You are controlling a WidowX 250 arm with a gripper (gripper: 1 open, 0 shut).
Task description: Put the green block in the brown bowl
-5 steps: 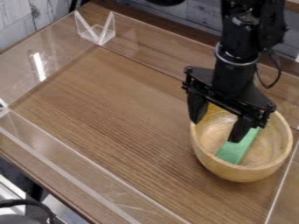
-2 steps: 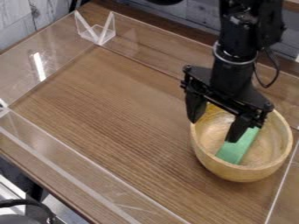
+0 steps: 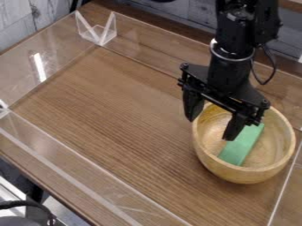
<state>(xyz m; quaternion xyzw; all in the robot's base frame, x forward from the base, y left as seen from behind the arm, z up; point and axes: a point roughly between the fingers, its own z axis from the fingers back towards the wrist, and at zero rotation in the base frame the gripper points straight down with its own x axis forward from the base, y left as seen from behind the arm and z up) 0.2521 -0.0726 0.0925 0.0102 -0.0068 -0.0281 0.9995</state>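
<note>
The green block (image 3: 245, 144) lies inside the brown bowl (image 3: 210, 152), resting on the bowl's inner floor and leaning up against its right inner wall, so that its long axis runs from the near left to the far right. Its bright green top face is fully lit and nothing grips it. The bowl is a round, light tan wooden one with a thick rim and visible grain, and it sits on the wooden table (image 3: 106, 106) at the right side of the scene, close to the near right edge.

The gripper (image 3: 220, 117) hangs over the far left part of the bowl, pointing straight down from a black arm (image 3: 242, 31) that comes in from the top of the view. Its two black fingers stand wide apart: the left finger (image 3: 193, 104) hangs outside the bowl's far left rim, while the right finger's tip reaches down at the block's left long side, near its middle. Whether that tip touches the block cannot be told from this angle. Nothing is clamped between the fingers.

The tabletop is a dark brown wood grain, framed by low clear plastic walls (image 3: 48, 55) along the left, far and near sides. A small clear plastic stand (image 3: 97, 29) with a V shape sits at the far left corner, well apart from bowl and arm.
</note>
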